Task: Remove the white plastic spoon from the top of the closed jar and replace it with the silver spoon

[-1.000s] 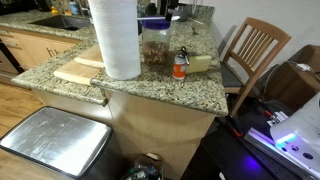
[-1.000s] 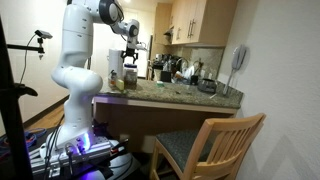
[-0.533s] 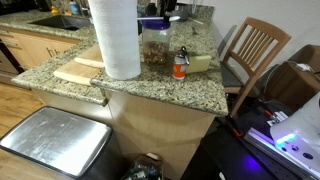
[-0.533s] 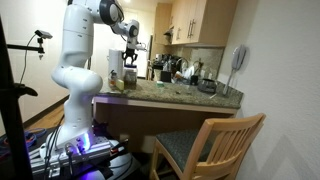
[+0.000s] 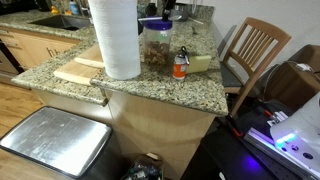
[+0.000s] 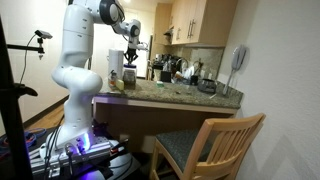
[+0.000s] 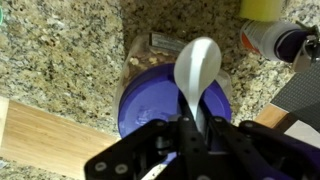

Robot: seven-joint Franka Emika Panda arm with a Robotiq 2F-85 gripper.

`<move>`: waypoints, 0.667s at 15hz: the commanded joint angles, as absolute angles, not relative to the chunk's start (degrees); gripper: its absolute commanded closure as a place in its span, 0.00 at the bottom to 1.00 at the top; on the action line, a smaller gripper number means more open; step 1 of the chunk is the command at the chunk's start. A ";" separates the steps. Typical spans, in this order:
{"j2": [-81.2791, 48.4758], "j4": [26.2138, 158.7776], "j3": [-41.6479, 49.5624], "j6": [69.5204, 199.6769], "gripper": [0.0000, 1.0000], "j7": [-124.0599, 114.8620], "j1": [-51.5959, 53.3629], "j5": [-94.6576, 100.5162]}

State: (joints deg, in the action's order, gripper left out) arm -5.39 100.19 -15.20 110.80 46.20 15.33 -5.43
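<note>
Above the blue-lidded clear jar (image 7: 145,105), my jaws pinch the thin white plastic spoon (image 7: 197,62) by its handle, hardly shifted since earlier.

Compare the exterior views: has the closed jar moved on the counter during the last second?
No. In an exterior view the closed jar keeps its place between the paper towel roll and the small orange-labelled bottle, with the same gaps to both.

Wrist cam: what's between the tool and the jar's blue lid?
The white plastic spoon. Its handle goes in between the fingers of the tool, and its bowl lies over the blue lid of the closed jar. This shows in the wrist view.
</note>
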 commanded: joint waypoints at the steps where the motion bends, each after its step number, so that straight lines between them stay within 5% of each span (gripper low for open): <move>1: -5.19 99.04 -15.00 110.66 0.97 45.23 14.24 -7.81; 10: -0.03 94.99 -6.19 107.72 0.97 35.63 5.66 -14.51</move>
